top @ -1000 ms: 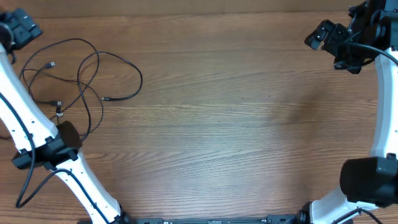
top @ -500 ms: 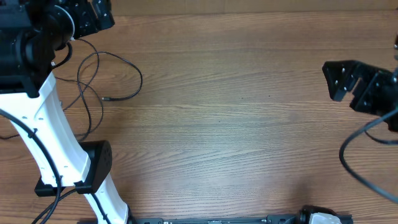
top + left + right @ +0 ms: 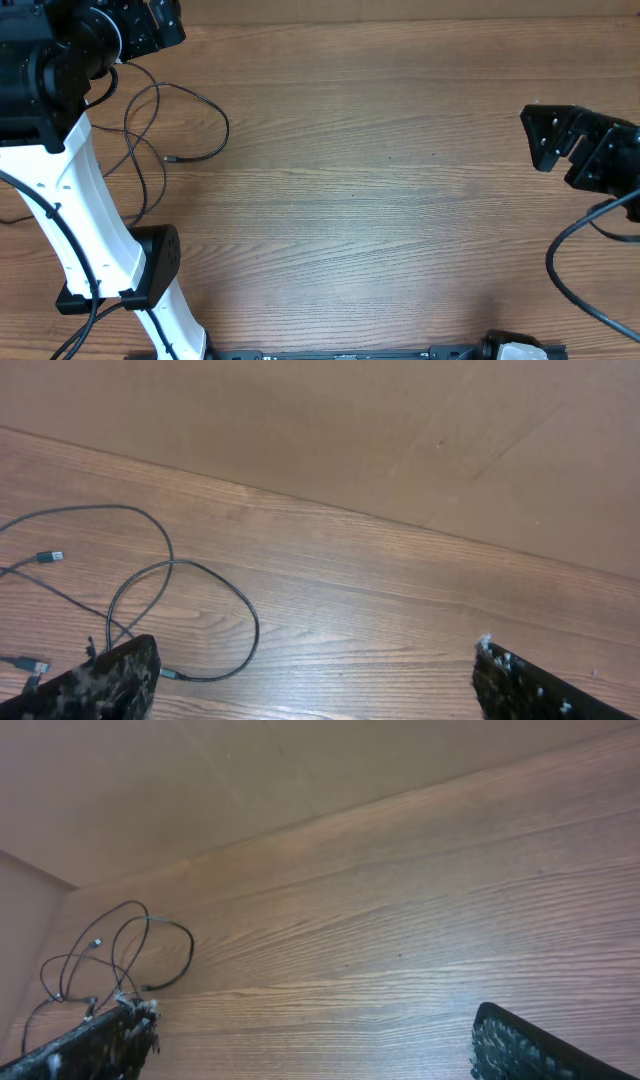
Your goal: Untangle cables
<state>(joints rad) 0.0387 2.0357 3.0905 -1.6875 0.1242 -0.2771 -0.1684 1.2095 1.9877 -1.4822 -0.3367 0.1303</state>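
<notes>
Right pincer [image 3: 312,1015] nudged rightward, spread like left pincer [image 3: 312,650]; thin black cables [image 3: 227,126] lie looped.

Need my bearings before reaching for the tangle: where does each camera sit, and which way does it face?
Overhead: fixed above the table, looking straight down; left arm partly hides the cables, right arm at the right edge.
Left wrist: on the left gripper, facing the table's back edge and brown wall; the cables lie at the left, mostly above its left finger.
Right wrist: on the right gripper, looking across the table toward the cables far left; open fingers at the bottom.
Shared: all three show the cables.
</notes>
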